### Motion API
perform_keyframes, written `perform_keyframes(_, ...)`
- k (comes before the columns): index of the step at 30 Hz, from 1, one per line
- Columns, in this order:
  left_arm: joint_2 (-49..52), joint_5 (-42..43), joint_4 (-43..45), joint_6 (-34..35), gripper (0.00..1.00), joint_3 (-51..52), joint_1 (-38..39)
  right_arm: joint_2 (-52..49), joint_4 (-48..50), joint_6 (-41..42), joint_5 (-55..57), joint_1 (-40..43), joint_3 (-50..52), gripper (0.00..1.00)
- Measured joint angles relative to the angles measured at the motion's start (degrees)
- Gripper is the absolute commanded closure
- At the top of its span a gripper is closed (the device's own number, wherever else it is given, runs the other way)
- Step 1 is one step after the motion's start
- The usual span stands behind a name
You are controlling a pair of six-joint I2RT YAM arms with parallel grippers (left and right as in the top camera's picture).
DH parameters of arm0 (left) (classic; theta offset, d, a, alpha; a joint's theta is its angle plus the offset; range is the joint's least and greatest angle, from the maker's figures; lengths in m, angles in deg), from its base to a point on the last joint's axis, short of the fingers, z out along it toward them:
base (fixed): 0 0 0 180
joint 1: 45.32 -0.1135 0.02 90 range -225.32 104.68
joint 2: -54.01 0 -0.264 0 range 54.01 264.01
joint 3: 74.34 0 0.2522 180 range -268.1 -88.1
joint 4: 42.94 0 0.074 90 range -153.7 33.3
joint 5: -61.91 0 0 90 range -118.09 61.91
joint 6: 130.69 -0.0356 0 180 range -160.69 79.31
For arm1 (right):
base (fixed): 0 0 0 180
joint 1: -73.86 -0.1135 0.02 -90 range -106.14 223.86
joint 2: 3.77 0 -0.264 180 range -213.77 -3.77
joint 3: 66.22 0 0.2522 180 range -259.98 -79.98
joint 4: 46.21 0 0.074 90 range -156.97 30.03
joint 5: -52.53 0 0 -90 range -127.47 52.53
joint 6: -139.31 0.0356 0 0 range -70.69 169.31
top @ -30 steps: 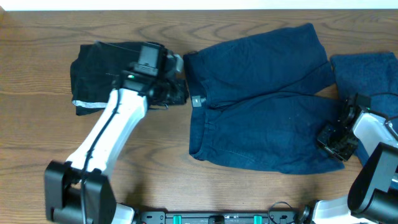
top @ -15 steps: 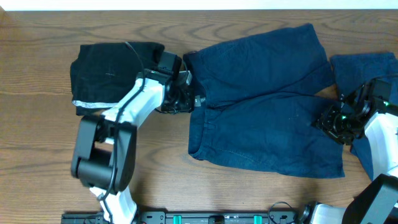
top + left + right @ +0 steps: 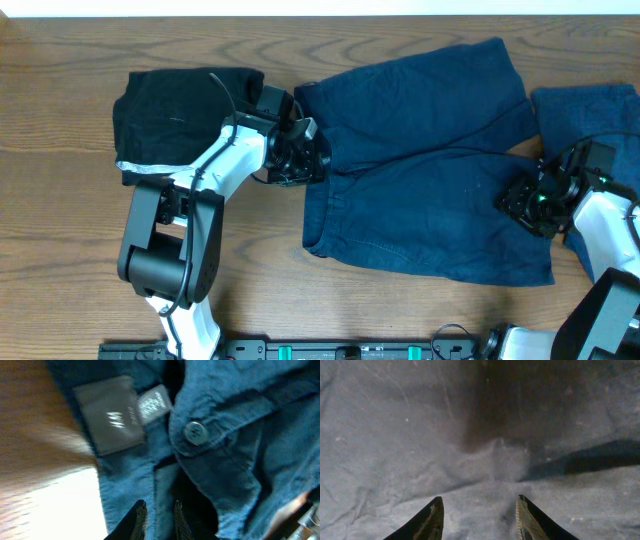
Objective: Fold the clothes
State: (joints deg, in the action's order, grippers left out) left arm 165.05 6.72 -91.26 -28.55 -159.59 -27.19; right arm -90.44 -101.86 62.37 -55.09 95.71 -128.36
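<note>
Navy-blue shorts (image 3: pixel 430 170) lie spread flat mid-table, waistband to the left. A black piece (image 3: pixel 170 115) with a white edge strip (image 3: pixel 140 167) lies folded at the left. Another navy piece (image 3: pixel 590 115) lies at the far right. My left gripper (image 3: pixel 308 155) hovers at the shorts' waistband; in the left wrist view its fingertips (image 3: pixel 159 506) stand a narrow gap apart over the blue cloth, below a grey label (image 3: pixel 110 420) and a button (image 3: pixel 195 432). My right gripper (image 3: pixel 522 203) is open over the lower leg's hem end (image 3: pixel 479 502), with nothing between the fingers.
The wooden table (image 3: pixel 60 220) shows bare to the left and along the front edge. The left arm's base (image 3: pixel 236 351) stands at the front left. The right arm (image 3: pixel 610 230) reaches in from the front right, over the navy piece's edge.
My left gripper has moved right from the black piece's edge to the shorts' waistband. My right gripper has shifted up and left over the shorts' lower leg.
</note>
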Motion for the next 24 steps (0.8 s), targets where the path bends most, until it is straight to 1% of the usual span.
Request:
perform_keyframes(5,0.0,0.42,0.15,0.52,0.78,0.26,1.57,-0.02,0.63,-0.31,0.0,0.0,0.94,0.55)
perform_keyframes(14,0.0,-7.39,0.55,2.69,0.78,2.58,2.82,-0.07,1.36,-1.66,-0.46,-0.35,0.94,0.54)
perform_keyframes(19,0.35,-12.57,1.33,2.91,0.78,2.58,2.82,-0.07,2.23,-2.64,-0.66,-3.19,0.94,0.53)
perform_keyframes(24,2.01,-13.16,4.24,3.06,0.78,1.97,2.58,-0.07,2.93,-3.06,-0.79,-6.6,0.98,0.53)
